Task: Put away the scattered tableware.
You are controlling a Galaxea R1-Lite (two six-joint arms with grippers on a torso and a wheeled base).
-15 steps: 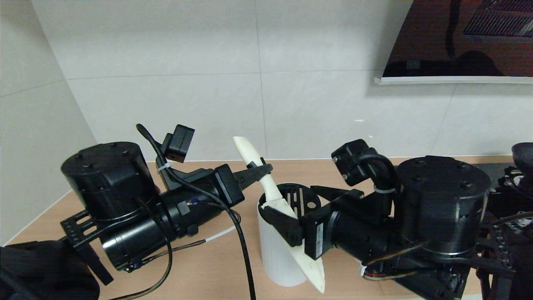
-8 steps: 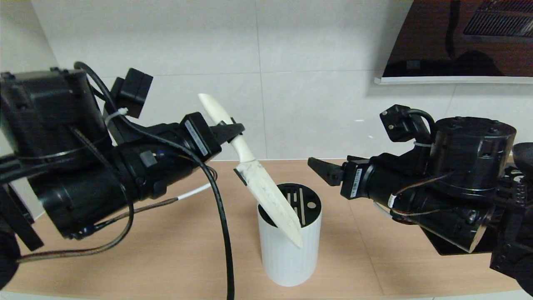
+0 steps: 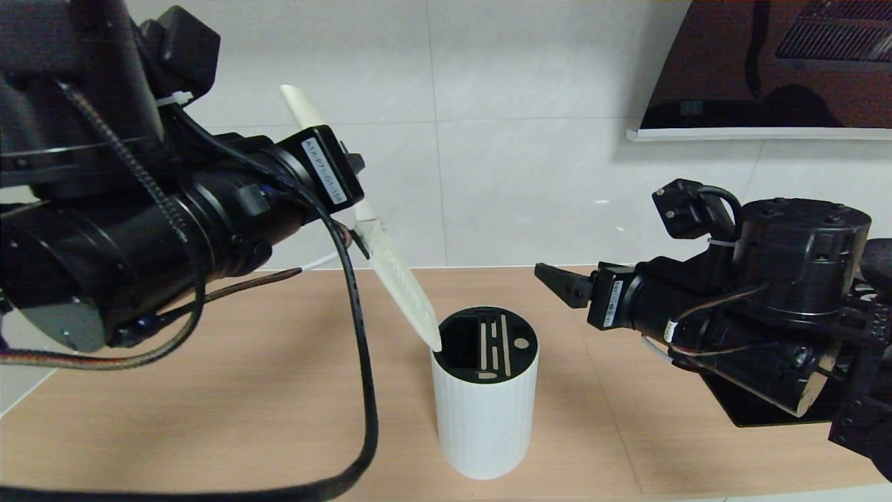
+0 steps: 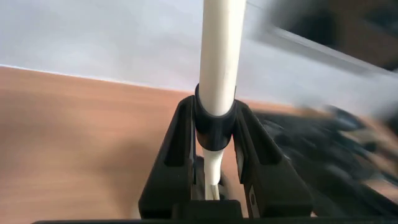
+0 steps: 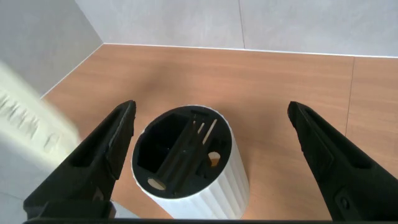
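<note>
My left gripper [image 3: 352, 188] is shut on the handle of a white knife [image 3: 401, 286], raised at the upper left of the head view. The blade slants down to the right, and its tip sits at the left rim of the white knife block [image 3: 484, 418], over a wide hole in the black slotted top. In the left wrist view the fingers [image 4: 180, 143] clamp the white handle [image 4: 221, 50]. My right gripper [image 3: 557, 282] is open, level with the block's top and apart from it on the right. The right wrist view shows the block [image 5: 189, 168] between its fingers [image 5: 93, 168] and below them, with the blade [image 5: 31, 124] at the edge.
The block stands on a wooden counter [image 3: 209, 418] against a white tiled wall. A black cooktop [image 3: 746, 411] lies at the right, under my right arm. A dark range hood [image 3: 766, 63] hangs at the upper right. A black cable [image 3: 362, 390] loops down left of the block.
My right gripper drew back to the right. My left arm rose and moved left with the knife, bringing the tip from beside the block up to its rim.
</note>
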